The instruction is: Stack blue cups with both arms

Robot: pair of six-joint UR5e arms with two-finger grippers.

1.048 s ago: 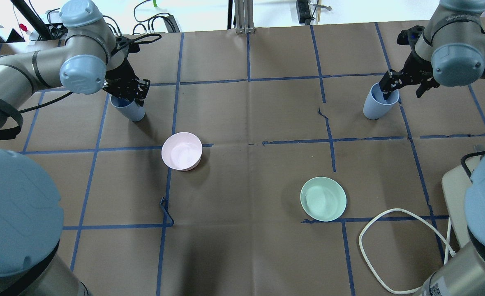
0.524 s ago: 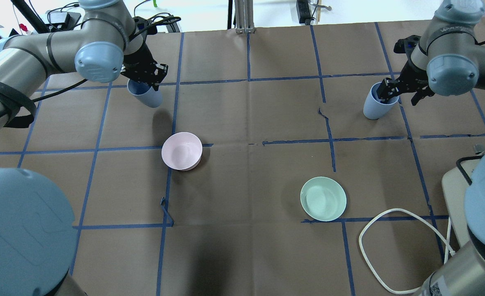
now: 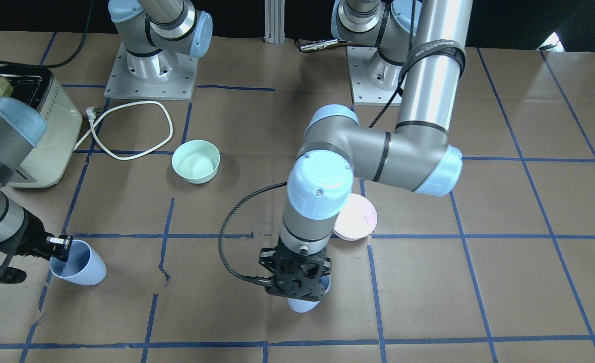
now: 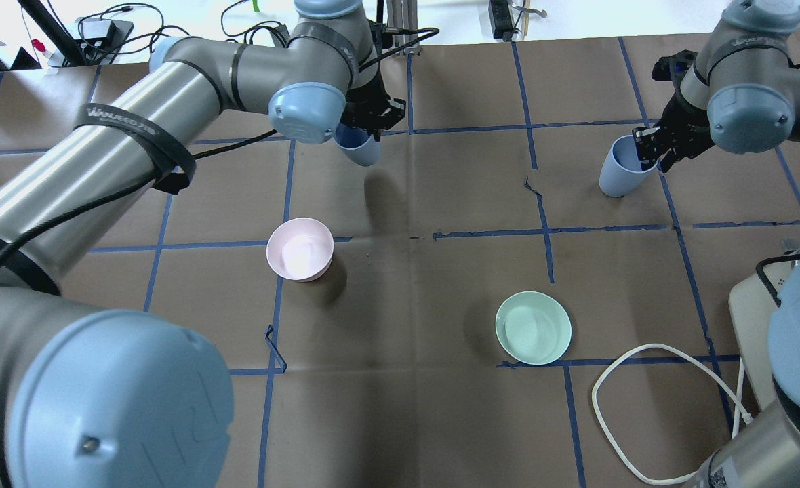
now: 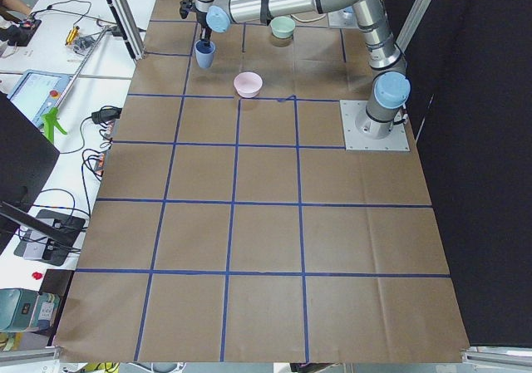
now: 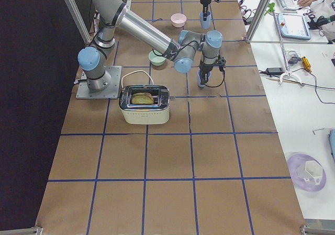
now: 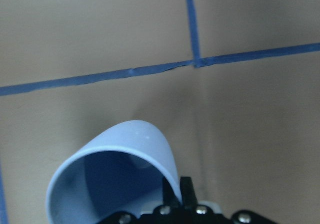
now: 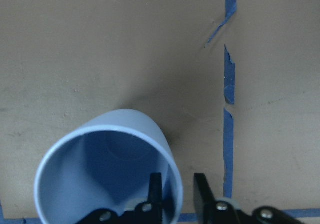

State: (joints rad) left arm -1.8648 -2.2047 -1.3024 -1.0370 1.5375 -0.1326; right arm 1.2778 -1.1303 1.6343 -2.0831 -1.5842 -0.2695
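Note:
My left gripper (image 4: 371, 112) is shut on the rim of one blue cup (image 4: 361, 149) and holds it tilted above the table, near the far middle. It also shows in the front view (image 3: 305, 302) and fills the left wrist view (image 7: 115, 179). The second blue cup (image 4: 620, 169) stands on the table at the far right. My right gripper (image 4: 651, 150) is low over it, with one finger (image 8: 156, 184) inside the rim and the other outside. A narrow gap shows beside the cup wall (image 8: 100, 174), so the jaws are open.
A pale pink bowl (image 4: 300, 249) sits left of centre and a mint-green bowl (image 4: 533, 327) right of centre, both nearer the robot than the cups. A toaster (image 3: 30, 136) and its white cable (image 4: 644, 407) lie at the near right. Blue tape lines cross the brown paper.
My left arm has lifted its cup and carried it right, from the far left to the far middle. My right gripper's fingers have narrowed around the rim of the standing cup, which has not moved.

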